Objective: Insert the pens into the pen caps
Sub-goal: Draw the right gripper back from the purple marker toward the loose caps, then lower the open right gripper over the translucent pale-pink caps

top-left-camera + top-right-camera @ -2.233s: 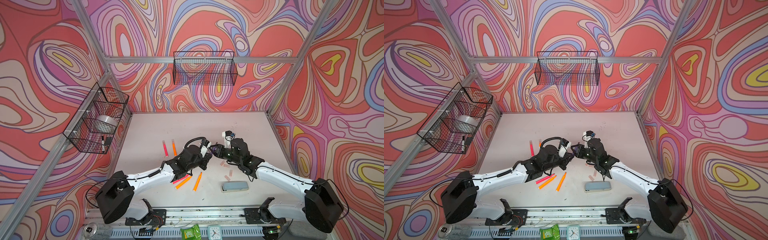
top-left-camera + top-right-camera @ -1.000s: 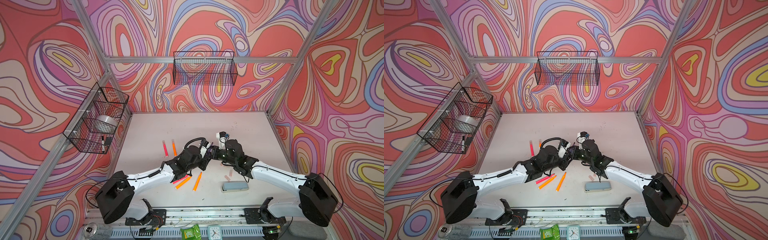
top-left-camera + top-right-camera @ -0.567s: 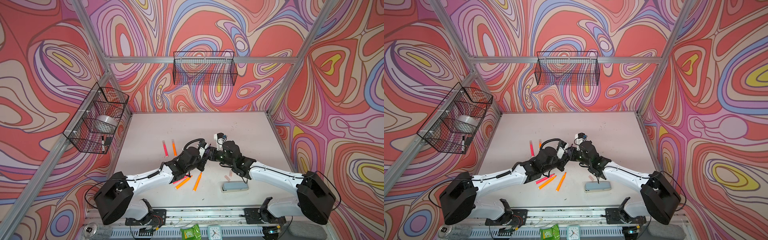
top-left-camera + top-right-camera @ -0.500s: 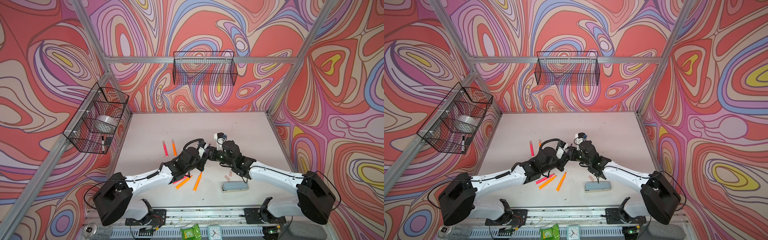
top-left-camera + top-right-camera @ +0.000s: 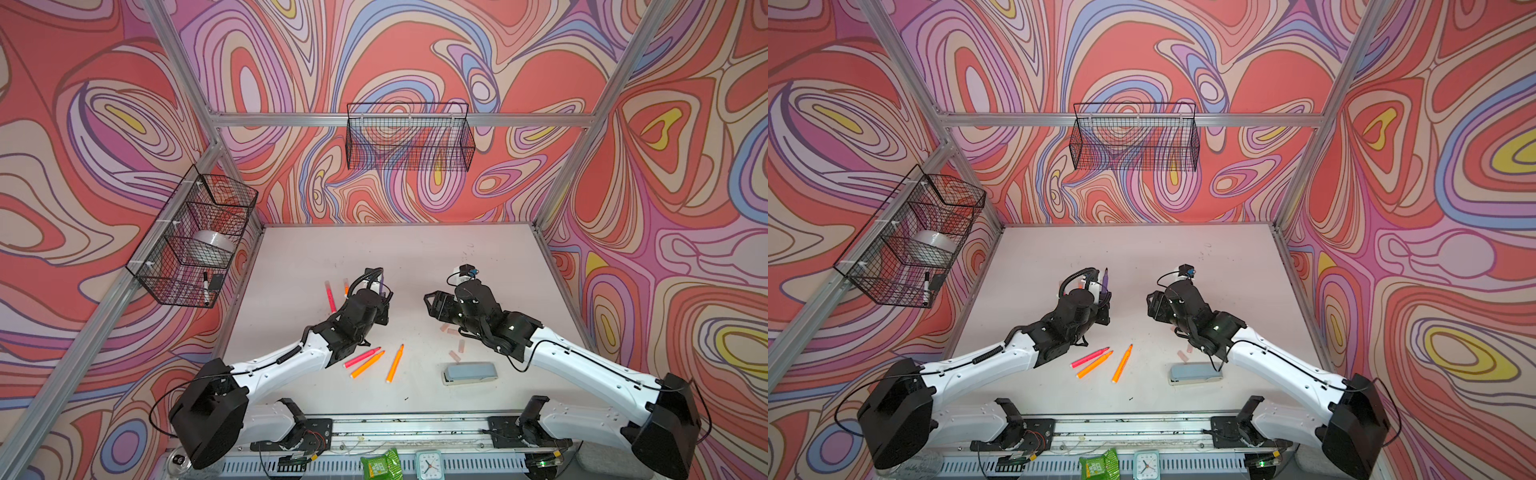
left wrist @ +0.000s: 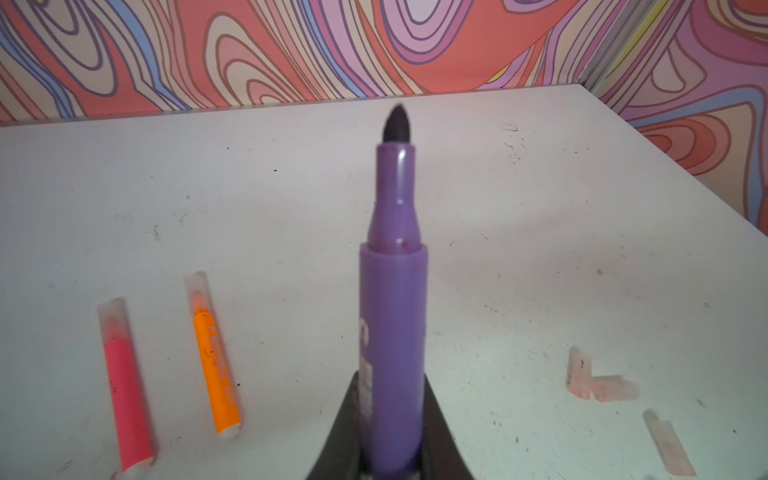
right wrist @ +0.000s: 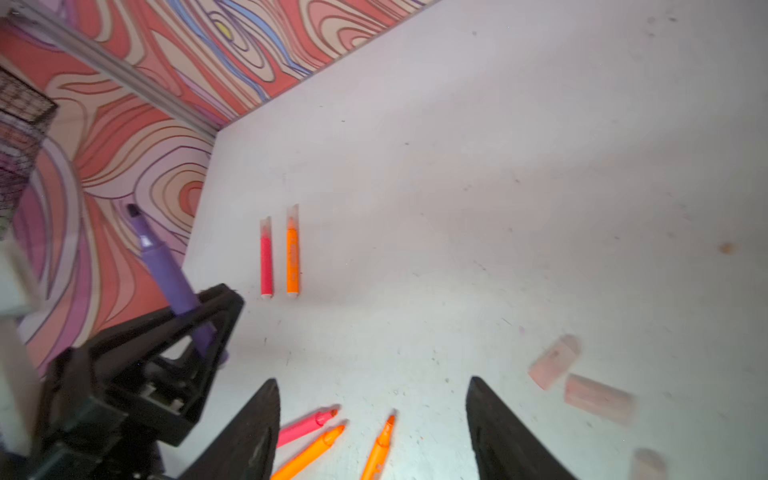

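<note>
One grip: L gripper [image 6: 390, 386] clamps purple pen [image 6: 392, 311]; R gripper [image 7: 372, 380] wide, empty.

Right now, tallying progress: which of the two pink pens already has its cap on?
The rear pink pen, beside the capped orange pen: a clear cap covers its tip. The front pink pen shows a bare tip.

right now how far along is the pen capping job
Done: the capped pink pen and capped orange pen lie side by side. In hand: left end effector shut on the purple pen, tip bare; right end effector open, empty. Left: uncapped pink pen, two uncapped orange pens, loose caps.
</note>
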Tool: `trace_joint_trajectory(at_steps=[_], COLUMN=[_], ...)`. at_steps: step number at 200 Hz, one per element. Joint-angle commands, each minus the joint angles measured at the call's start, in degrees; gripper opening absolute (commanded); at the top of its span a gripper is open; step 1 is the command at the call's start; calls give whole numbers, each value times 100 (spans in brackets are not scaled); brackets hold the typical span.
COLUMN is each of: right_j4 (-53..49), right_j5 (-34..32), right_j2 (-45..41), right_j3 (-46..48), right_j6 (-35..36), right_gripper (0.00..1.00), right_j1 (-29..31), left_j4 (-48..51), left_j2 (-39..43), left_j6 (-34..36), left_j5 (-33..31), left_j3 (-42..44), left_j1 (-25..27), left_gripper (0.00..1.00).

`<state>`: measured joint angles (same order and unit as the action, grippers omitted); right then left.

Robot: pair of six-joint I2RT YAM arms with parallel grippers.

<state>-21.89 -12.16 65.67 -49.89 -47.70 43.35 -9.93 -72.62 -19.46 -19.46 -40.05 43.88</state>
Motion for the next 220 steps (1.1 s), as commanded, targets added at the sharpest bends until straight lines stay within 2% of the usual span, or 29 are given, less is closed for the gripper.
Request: trace_joint_trajectory(at_steps=[1,15,37,62,82,101,171,220], right_j4=[-1517,-1761,-1605,-1322,-1260,-792,-177,70], right_j5=[-531,-483,-194,120,384,563,955,920], right_j2=[92,297,612,895,1238,1343,2004,2563], right_j3=[-236,-291,-200,-110,-39,200,222,98], right_j6=[-573,-758,-785,-602,-560,-482,-205,-100], right_gripper=[72,72,69,71,67,67,67,64], right_j1=[-56,-77,-134,-248,-389,-410,-666,-752], left_j4=[12,-56,22,15,53,62,84,71], left_j2=[142,177,203,237,226,141,86,55], left_j6=[141,167,67,66,77,75,145,151], left_j5=[-386,-184,67,55,83,124,160,260], left_j3=[134,182,126,132,103,63,11,-3], left_j1=[-2,-2,-2,-2,-2,-2,0,-1], left_gripper=[0,0,0,0,0,0,0,0])
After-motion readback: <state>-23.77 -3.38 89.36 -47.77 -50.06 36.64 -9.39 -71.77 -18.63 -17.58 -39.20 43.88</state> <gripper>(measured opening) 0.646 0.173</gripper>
